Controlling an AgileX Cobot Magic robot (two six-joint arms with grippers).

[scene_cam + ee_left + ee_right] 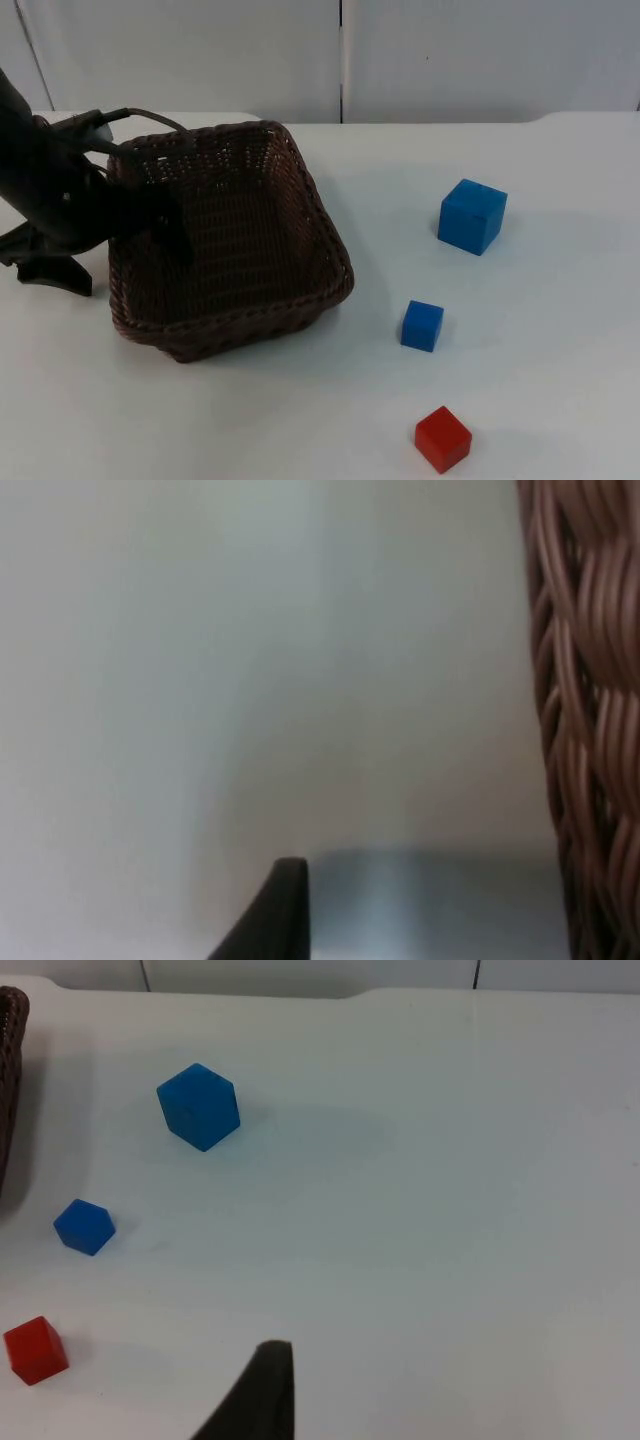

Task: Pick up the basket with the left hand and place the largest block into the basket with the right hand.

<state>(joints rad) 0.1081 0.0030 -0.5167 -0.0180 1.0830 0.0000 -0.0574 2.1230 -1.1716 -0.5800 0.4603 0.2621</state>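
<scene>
My left gripper straddles the near-left wall of the brown wicker basket, one finger inside, one outside, still open (its rim sits tilted on the white table). Nearest the front edge lies the red block, beyond it the small blue block, then the large blue block, well apart from the basket. My right gripper waits above the table; I cannot tell how open it is.

A robot test lab: a bare white table top ends at a plain grey partition wall, with toy blocks laid out on it.
</scene>
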